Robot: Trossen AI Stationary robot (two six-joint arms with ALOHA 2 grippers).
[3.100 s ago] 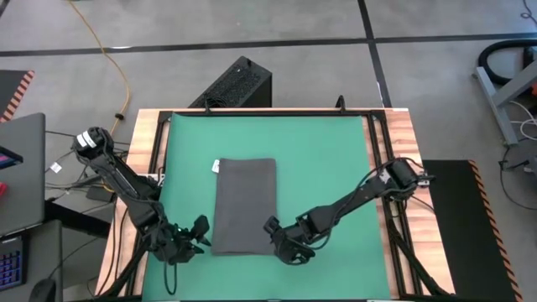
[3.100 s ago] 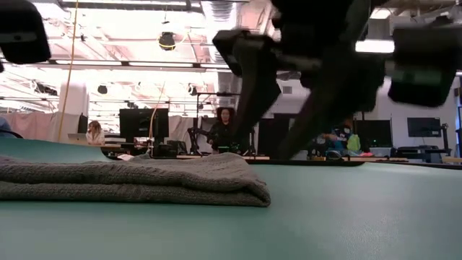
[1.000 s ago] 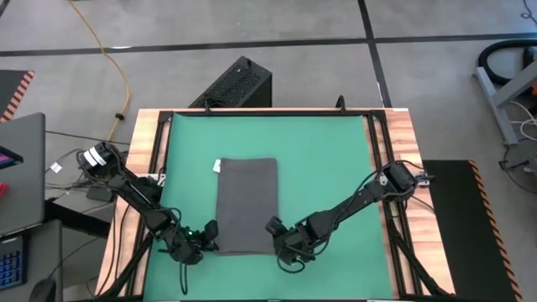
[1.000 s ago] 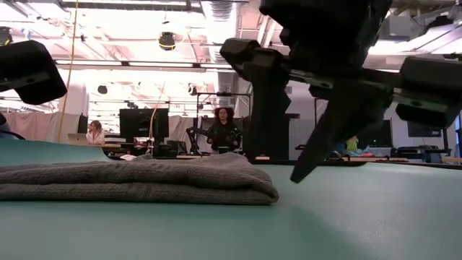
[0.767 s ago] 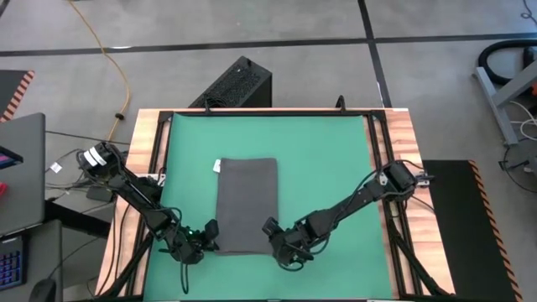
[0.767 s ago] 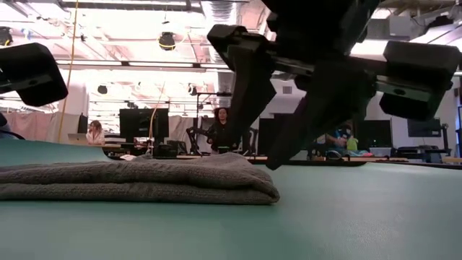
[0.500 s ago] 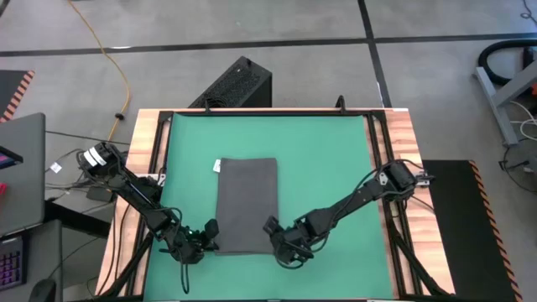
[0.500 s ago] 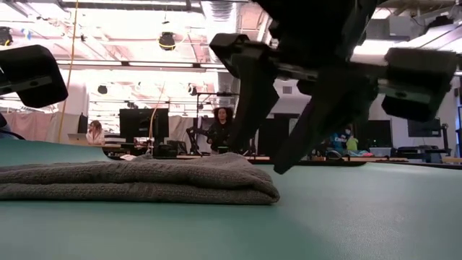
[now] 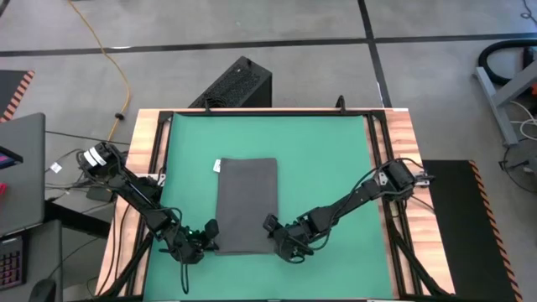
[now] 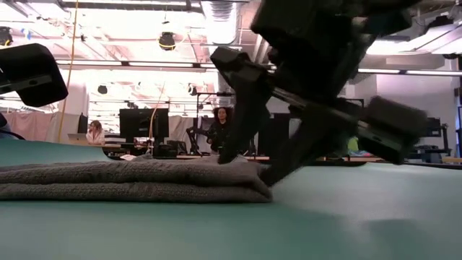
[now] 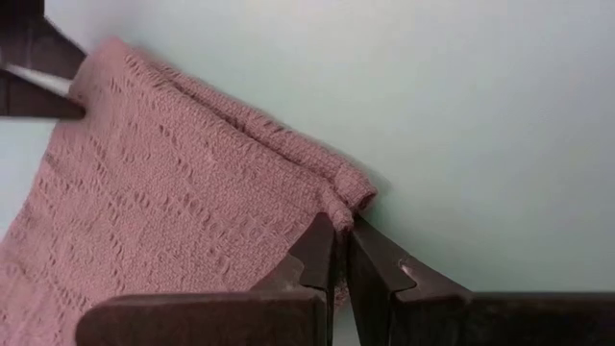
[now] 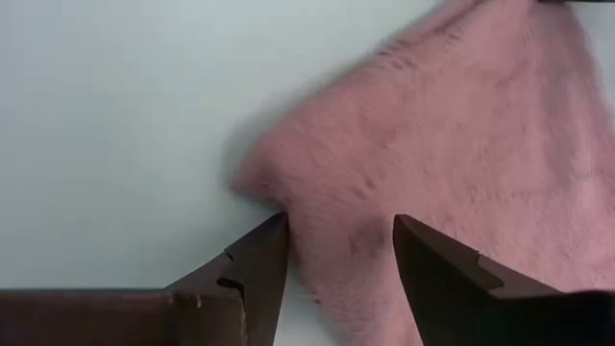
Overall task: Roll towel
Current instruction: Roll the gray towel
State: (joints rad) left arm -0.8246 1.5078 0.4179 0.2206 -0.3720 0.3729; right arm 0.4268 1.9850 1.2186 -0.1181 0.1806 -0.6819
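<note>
No legible brand, label or writing anywhere; the small white tag (image 9: 216, 166) at the towel's 11 o'clock corner reads blank from above. Towel (image 9: 247, 205): plain dark grey knit, folded into a long rectangle, lying flat on the green mat (image 9: 327, 159) slightly toward 7 o'clock from the mat's centre, long axis running 12 to 6. In the low view the fold shows as stacked layers with a rounded edge (image 10: 245, 189). Left end effector (image 9: 210, 234) sits at the towel's 7 o'clock corner, fingers clenched together; the left wrist view shows the two fingertips (image 11: 322, 252) pinched right at the cloth's corner, though whether fabric is actually caught between them cannot be told. Right end effector (image 9: 275, 231) sits at the towel's 5 o'clock corner, fingers spread apart; in the right wrist view they straddle the corner of the cloth (image 12: 404, 163), not closed on it. In the low view the right end effector (image 10: 249, 166) comes down onto the folded edge. Mat covers a wooden tabletop (image 9: 401, 134). A black box (image 9: 235, 84) stands on the floor past the 12 o'clock edge.
</note>
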